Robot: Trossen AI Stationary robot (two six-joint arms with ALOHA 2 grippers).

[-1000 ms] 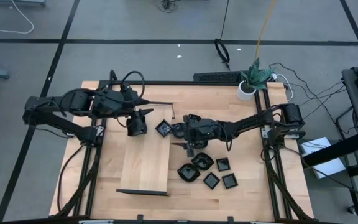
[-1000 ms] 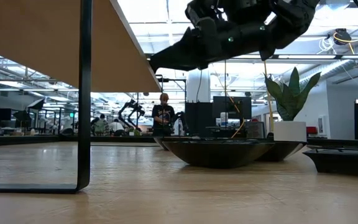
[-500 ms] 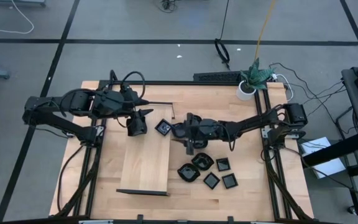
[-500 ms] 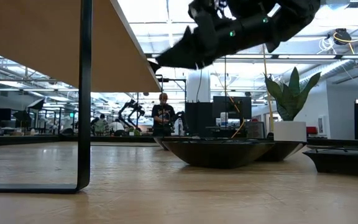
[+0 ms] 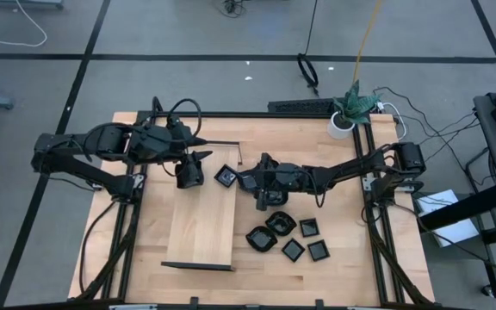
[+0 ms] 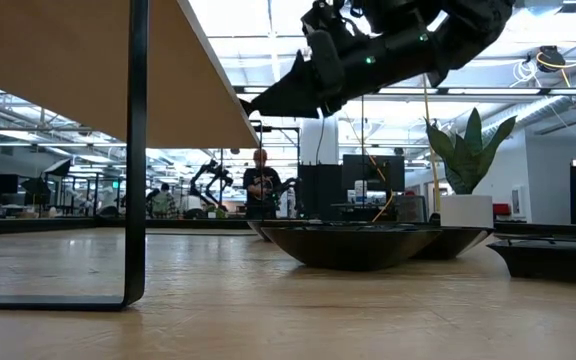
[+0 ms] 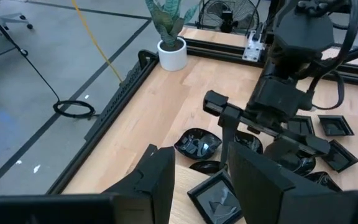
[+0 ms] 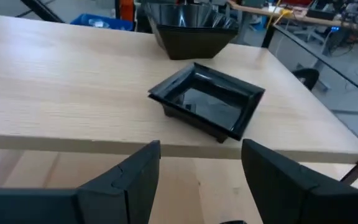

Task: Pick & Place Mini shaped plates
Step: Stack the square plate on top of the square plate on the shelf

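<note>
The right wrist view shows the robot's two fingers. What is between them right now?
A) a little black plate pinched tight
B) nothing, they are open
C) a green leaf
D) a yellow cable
B: in the right wrist view the right gripper has its two fingers spread apart with only bare wood showing between them, and the square black plate sits untouched on the raised wooden board ahead of it.

Right gripper point(image 5: 250, 179) slightly nearer the square plate point(image 5: 226, 177), wrist rotated.

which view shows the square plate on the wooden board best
The right wrist view: the square plate shows whole ahead of the right gripper's fingers. The high view shows it small; the left wrist view shows it partly; the low view hides it.
</note>
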